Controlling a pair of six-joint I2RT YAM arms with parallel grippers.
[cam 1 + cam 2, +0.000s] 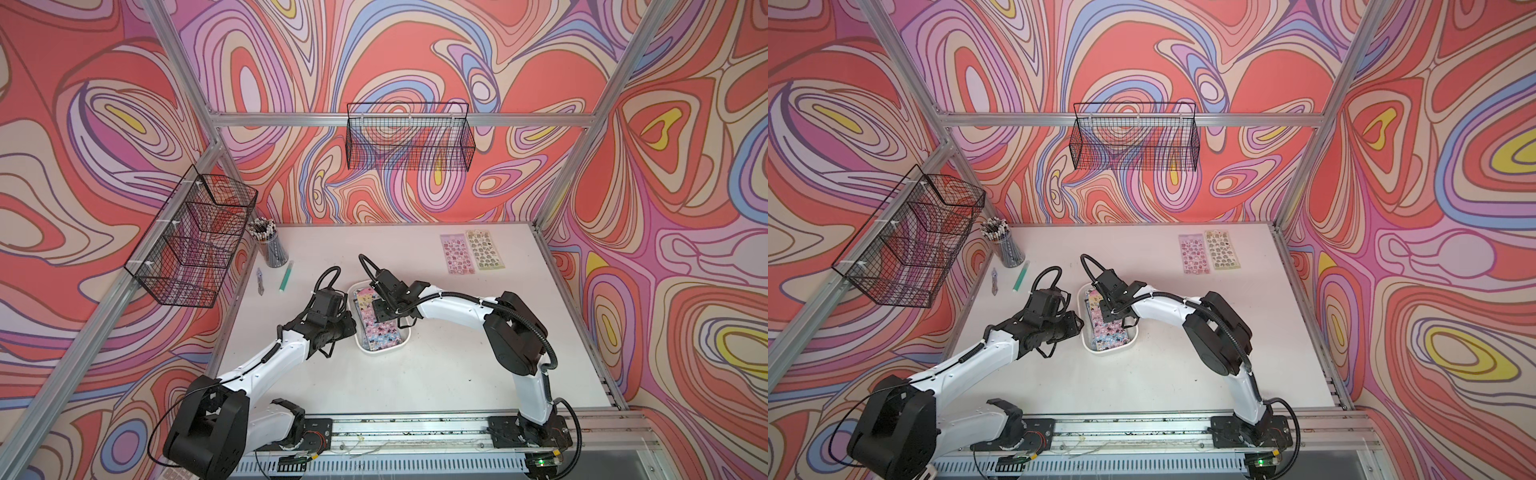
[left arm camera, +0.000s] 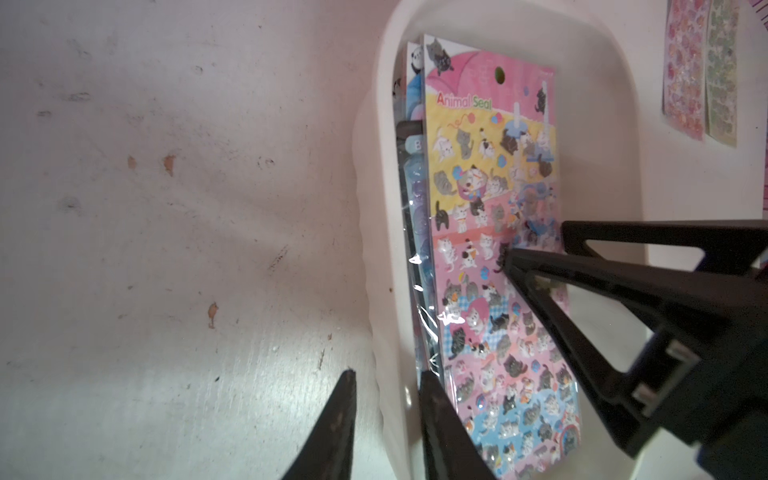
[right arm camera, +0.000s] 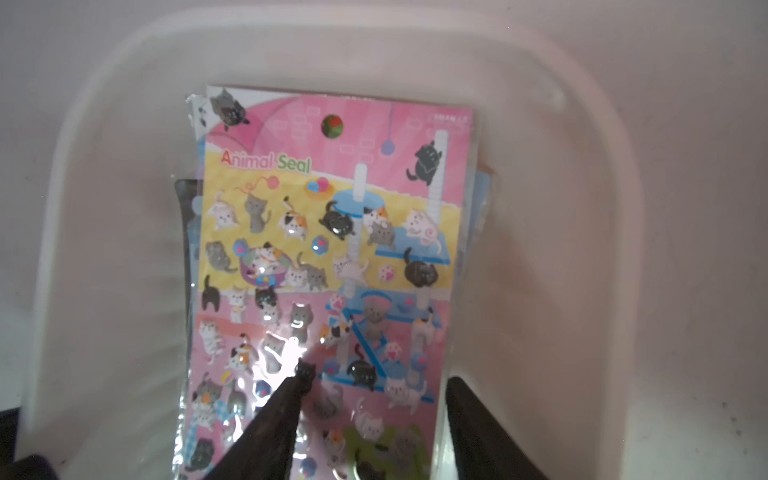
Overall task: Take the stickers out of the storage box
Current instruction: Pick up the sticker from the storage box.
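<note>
Task partly done: a pink sheet (image 1: 457,254) and a yellow sheet (image 1: 484,249) are laid on the desk (image 1: 415,395). The other stickers (image 1: 376,326) are stacked in the box (image 1: 384,352). The right claw (image 3: 380,376) is held apart upon them. The left claw (image 2: 388,386) is set astride the box wall; clamping cannot be told.

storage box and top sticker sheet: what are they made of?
Storage box: probably plastic, white, smooth, faintly translucent, with moulded rounded corners. Top sticker sheet: printed paper or card in clear glossy film, judging by glare and crinkled edges.
</note>
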